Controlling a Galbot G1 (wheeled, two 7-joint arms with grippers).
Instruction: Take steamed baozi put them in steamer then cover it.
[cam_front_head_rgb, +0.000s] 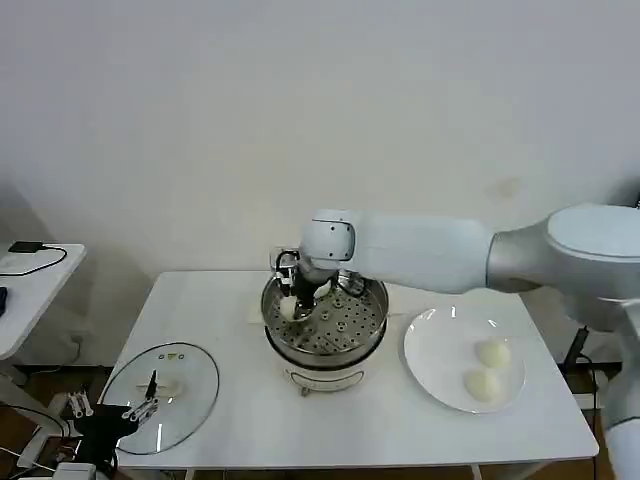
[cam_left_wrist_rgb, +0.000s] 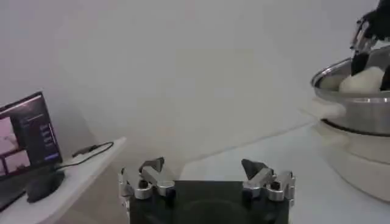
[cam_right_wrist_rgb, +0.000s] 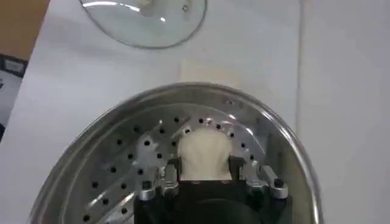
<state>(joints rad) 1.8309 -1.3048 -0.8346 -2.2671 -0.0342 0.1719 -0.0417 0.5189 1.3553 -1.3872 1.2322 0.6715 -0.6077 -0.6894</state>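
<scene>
A: Nearest? The left gripper (cam_front_head_rgb: 140, 410), fingers spread, held high beside the round clear glass lid (cam_front_head_rgb: 165, 392) at the table's front left edge.

B: Farther: two cream-white buns (cam_front_head_rgb: 487, 368) on the flat white plate (cam_front_head_rgb: 432, 345); right gripper (cam_right_wrist_rgb: 204, 175) pinching one bun (cam_right_wrist_rgb: 205, 152) over the shiny steel steamer's (cam_front_head_rgb: 368, 335) perforated tray.

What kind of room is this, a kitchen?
More likely a lab or test room than a kitchen: a plain white table against a bare wall, a steamer on it, and a side desk with a computer screen and cables.

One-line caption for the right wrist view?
Right gripper holds a baozi over the steamer tray; glass cover lies beyond.
</scene>
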